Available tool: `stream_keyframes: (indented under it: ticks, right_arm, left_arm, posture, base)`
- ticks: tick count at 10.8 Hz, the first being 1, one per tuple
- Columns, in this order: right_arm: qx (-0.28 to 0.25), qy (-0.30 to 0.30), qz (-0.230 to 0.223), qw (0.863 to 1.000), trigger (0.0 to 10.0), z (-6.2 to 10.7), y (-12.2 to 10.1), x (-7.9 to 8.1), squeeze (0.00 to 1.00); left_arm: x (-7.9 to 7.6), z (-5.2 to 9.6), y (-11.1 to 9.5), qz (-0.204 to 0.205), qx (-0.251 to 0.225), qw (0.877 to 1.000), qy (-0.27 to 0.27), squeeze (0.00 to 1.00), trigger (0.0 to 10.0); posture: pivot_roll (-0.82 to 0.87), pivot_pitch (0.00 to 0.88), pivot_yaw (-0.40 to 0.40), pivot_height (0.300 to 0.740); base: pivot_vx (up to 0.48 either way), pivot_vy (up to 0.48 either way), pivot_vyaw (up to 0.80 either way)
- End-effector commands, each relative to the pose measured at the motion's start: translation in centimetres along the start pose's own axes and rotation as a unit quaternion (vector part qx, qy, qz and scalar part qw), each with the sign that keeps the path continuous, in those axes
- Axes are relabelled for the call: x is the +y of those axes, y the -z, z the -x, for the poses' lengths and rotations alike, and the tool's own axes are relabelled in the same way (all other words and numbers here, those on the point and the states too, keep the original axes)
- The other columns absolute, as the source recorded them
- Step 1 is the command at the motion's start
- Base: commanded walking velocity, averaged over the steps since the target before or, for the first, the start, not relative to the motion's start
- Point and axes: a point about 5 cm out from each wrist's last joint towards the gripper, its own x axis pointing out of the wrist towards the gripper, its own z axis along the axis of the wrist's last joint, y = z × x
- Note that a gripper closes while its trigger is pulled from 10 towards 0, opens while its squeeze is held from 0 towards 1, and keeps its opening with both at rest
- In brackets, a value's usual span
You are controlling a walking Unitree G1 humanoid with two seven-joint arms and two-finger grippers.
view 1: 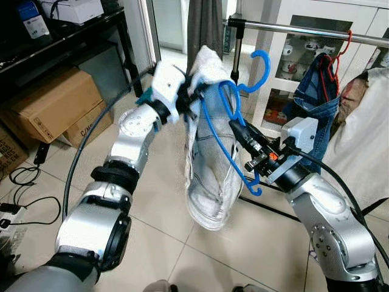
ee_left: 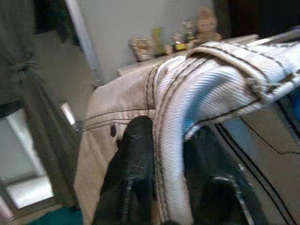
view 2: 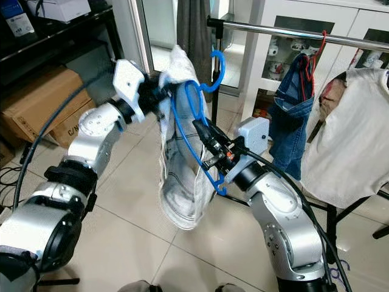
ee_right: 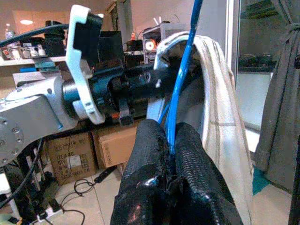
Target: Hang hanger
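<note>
Blue plastic wire forms the hanger [view 1: 226, 131], its open hook curling up just below and in front of the metal clothes rail [view 1: 304, 31] without touching it. A pale, off-white pair of jeans [view 1: 209, 182] with dark stitching hangs from the left gripper and sags toward the floor. The right gripper [ee_right: 169, 140] has its two black fingers pressed together on the hanger's thin blue bar — the wrist view shows the wire running up between them. The left gripper [view 1: 189, 97] pinches a thick folded seam of the jeans near the top, beside the hanger's shoulder; both arms are raised in front of the rail.

Already on the rail hang a pair of blue jeans [view 1: 313, 91] on a red hanger [view 1: 337, 52]; further right, a cream cloth [view 1: 361, 140] is draped below the rail. A dark grey curtain [view 1: 203, 24] hangs behind the held garment. Behind the rail stands a white glass-fronted cabinet [view 1: 285, 55]. To the left, cardboard boxes [view 1: 51, 103] sit under a black shelf [view 1: 61, 42], with cables [view 1: 24, 182] on the beige tiled floor [view 1: 164, 243].
</note>
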Motion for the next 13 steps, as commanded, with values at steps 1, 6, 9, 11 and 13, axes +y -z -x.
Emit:
stream_keyframes:
  ticks: [1,6,9,11,13]
  right_arm:
    - [-0.027,-0.017,0.008,0.999,0.0,-0.2,-1.2,0.7,0.0]
    - [-0.025,-0.018,0.007,1.0,0.0,-0.1,-1.0,0.9,0.0]
    - [-0.021,-0.022,0.009,1.0,0.0,0.0,-0.9,1.1,0.0]
    - [-0.023,-0.019,0.009,1.0,0.0,0.0,-0.9,1.0,0.0]
    - [-0.026,-0.014,0.009,1.0,0.0,-0.1,-1.0,0.9,0.0]
  left_arm:
    - [1.2,0.0,-0.9,0.006,-0.017,0.999,-0.038,0.0,0.0]
    - [1.8,-0.1,-1.1,0.022,-0.023,0.998,-0.058,0.0,0.0]
    - [2.2,-0.3,-1.5,0.022,-0.024,0.997,-0.065,0.0,0.0]
    - [1.0,-0.4,-0.9,0.023,-0.016,0.999,-0.018,0.0,0.0]
    - [0.0,0.2,-0.1,0.009,-0.008,1.0,0.008,1.0,10.0]
  posture:
    - [-0.1,0.0,0.071,0.74]
    - [-0.1,0.0,0.075,0.74]
    - [-0.1,0.0,0.078,0.74]
    - [-0.1,0.0,0.077,0.74]
    - [-0.1,0.0,0.077,0.74]
  base:
    - [0.0,0.0,0.0]
    - [0.0,0.0,0.0]
    - [0.0,0.0,0.0]
    - [0.0,0.0,0.0]
    - [0.0,0.0,0.0]
